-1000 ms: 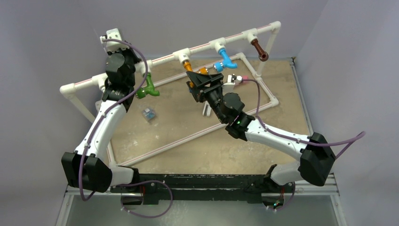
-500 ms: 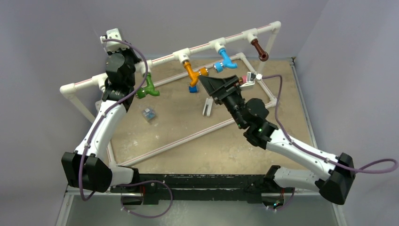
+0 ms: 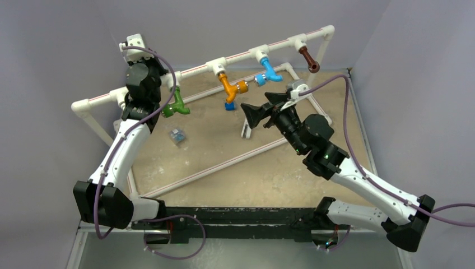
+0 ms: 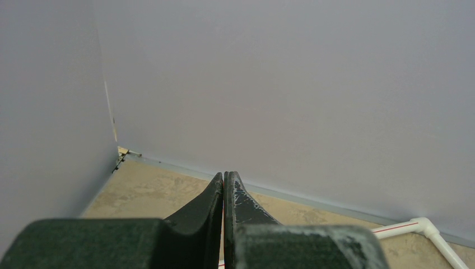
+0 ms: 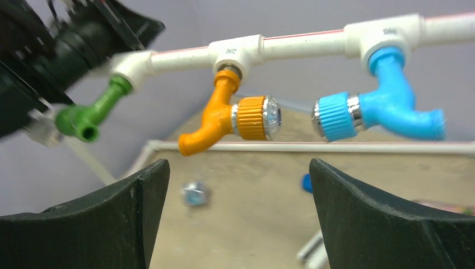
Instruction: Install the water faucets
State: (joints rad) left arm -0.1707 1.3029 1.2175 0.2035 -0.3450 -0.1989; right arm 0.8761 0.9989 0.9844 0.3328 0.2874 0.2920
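Observation:
Four faucets hang from tee joints on the raised white pipe [image 3: 241, 56]: green [image 3: 176, 105], orange [image 3: 229, 87], blue [image 3: 268, 73] and brown [image 3: 309, 59]. In the right wrist view the green [image 5: 89, 115], orange [image 5: 224, 115] and blue [image 5: 392, 106] ones hang ahead of my fingers. My right gripper [image 3: 255, 103] [image 5: 238, 162] is open and empty, a little in front of and below the orange faucet, touching nothing. My left gripper [image 3: 134, 50] [image 4: 224, 175] is shut and empty, raised by the pipe's left end and facing the back wall.
A small clear piece [image 3: 177, 135] [image 5: 195, 193] lies on the tan board below the green faucet. A blue cap [image 3: 229, 106] lies under the orange one. A white part [image 3: 246, 129] lies near my right gripper. A low pipe frame [image 3: 224, 162] rings the board. Walls are close.
My right gripper has drawn back to the right from the orange faucet and stands open. The orange faucet stays on its tee. The left arm has not moved.

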